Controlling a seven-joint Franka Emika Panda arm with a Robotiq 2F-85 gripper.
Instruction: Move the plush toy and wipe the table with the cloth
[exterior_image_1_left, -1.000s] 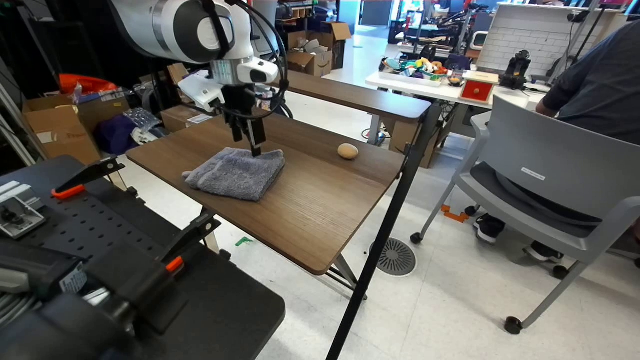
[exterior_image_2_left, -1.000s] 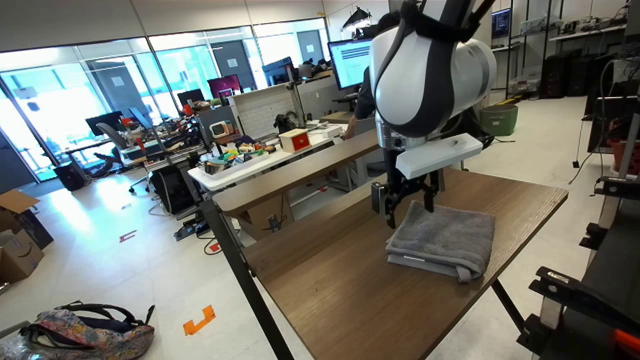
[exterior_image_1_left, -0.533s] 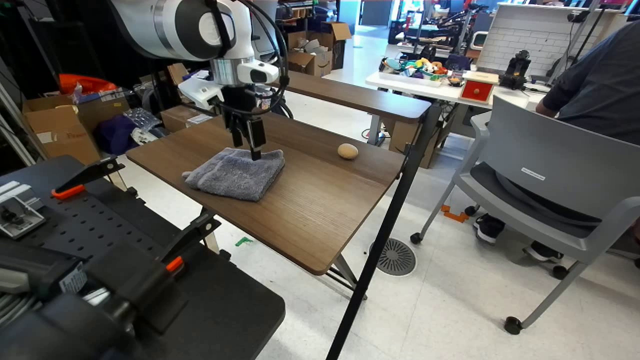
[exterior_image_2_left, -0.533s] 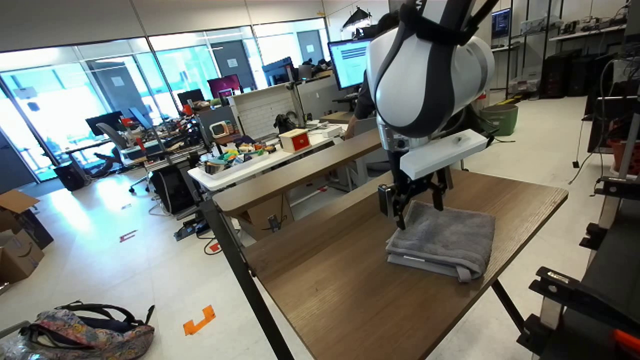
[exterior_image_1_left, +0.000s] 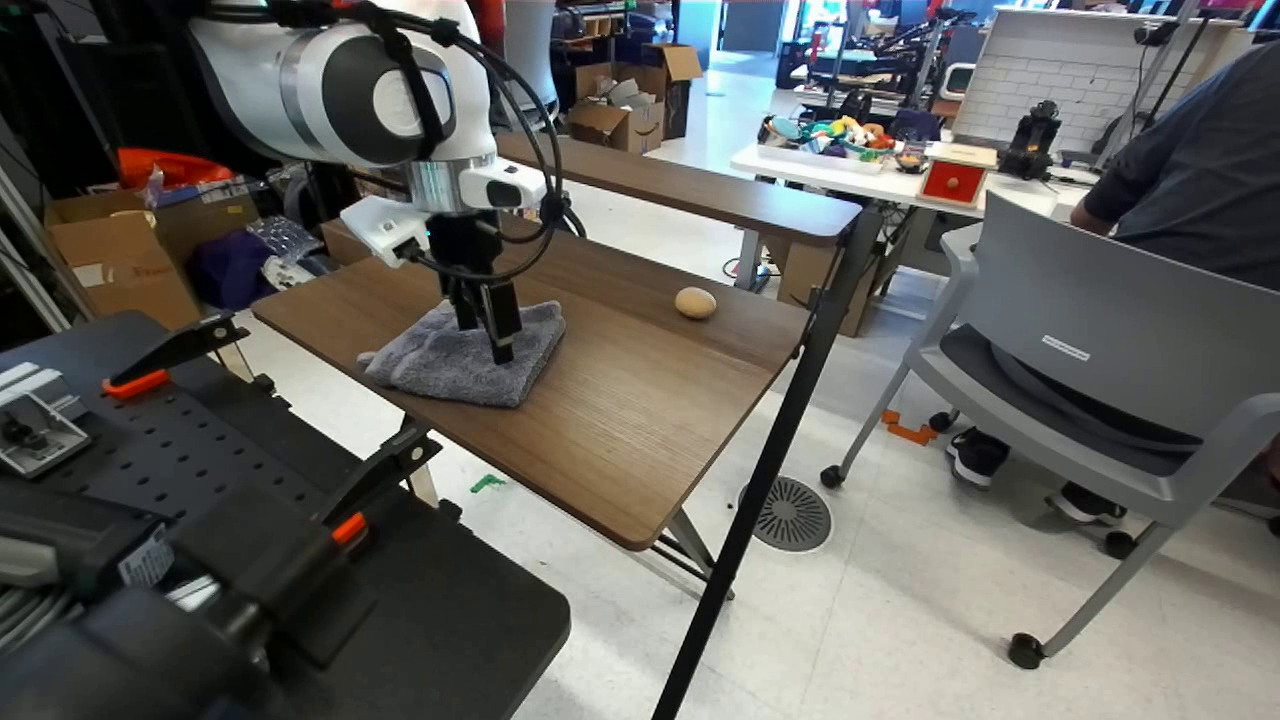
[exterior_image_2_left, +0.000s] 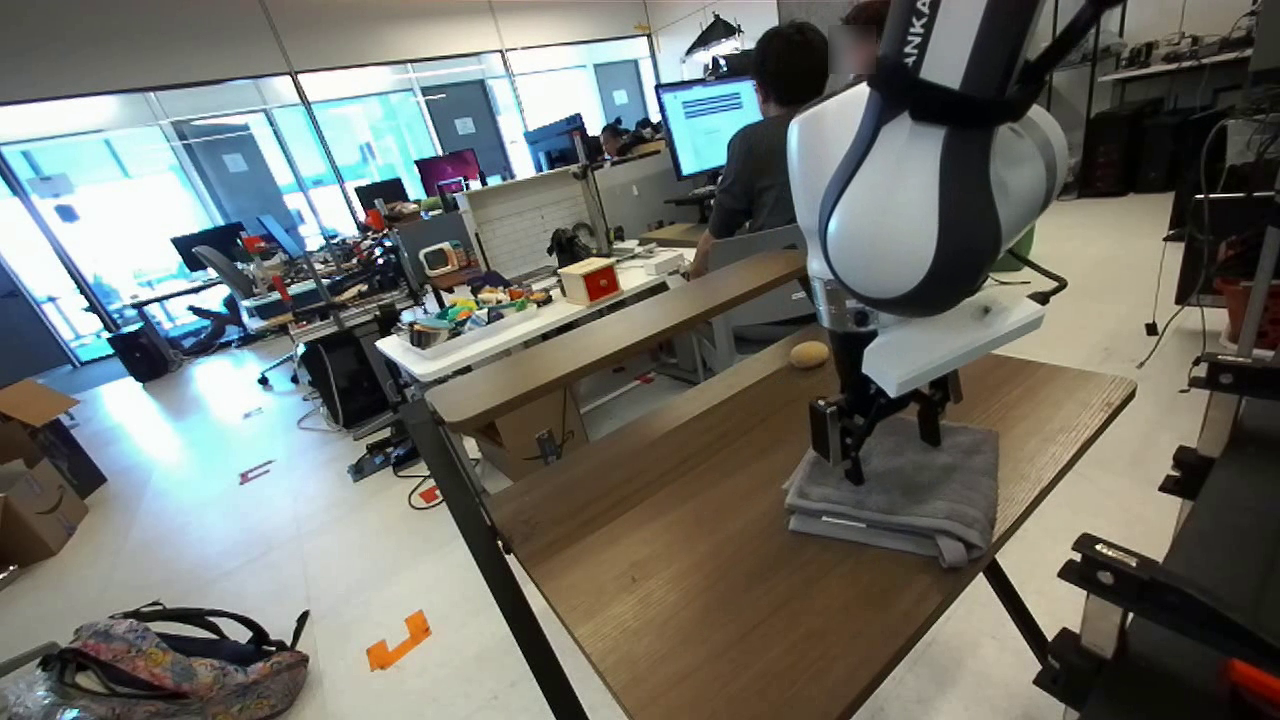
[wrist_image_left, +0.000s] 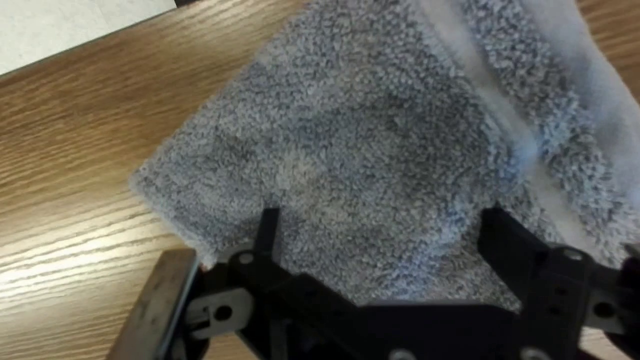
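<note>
— Table (exterior_image_1_left: 620, 440), brown-topped, in an exterior view. What's the count?

— One table, one grey cloth (exterior_image_1_left: 450, 375), one plush toy (exterior_image_1_left: 695, 303). The cloth lies folded near a long edge; the toy sits well apart from it, toward the opposite one. It's rounded, so I'd worry that a wiping stroke straying that way could roll it off.

— Now the gripper (exterior_image_2_left: 892, 460), in an exterior view?

— Also one, pointing down at the cloth, jaws wide. Whether it touches the pile I can't tell. A corner of the cloth lies close to the table's edge there, so a drag outward might take it over the side.

— And the wrist view?

— Two fingers (wrist_image_left: 267, 232), far apart, nothing held, one cloth beneath them; no toy shows. I take this for the start of the grasp, and the weak point too: that surface looks flat, so the tips might just slide across it. Or, set too shallow, they'd pinch only the upper layer and the folds would come undone.
</note>
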